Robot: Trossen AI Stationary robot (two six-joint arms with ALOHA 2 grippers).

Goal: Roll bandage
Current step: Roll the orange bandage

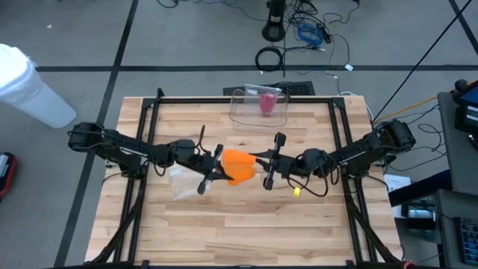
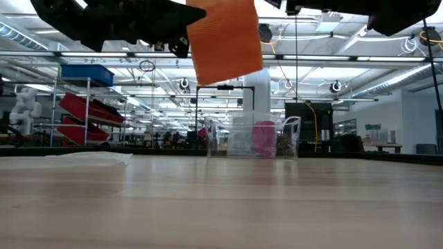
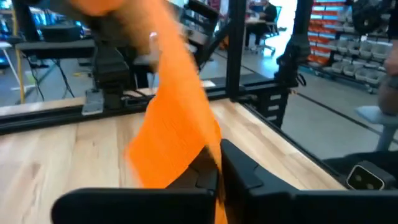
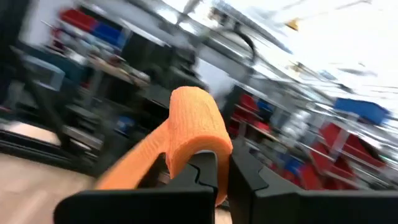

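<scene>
Bandage [image 1: 237,167] (orange, partly rolled) hangs above the table [image 1: 224,224], pinched by left hand [image 1: 214,166] and right hand [image 1: 267,166].

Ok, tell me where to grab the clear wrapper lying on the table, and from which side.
Take the clear wrapper by its edge, coming straight down from above: it lies flat and thin on the wooden table, just beneath the left gripper, so a side approach would probably only push it. Both grippers hold the orange bandage, right gripper included.

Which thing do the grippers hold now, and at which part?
The orange bandage: left gripper pinches its loose strip end, right gripper clamps its rolled end, above the table.
</scene>
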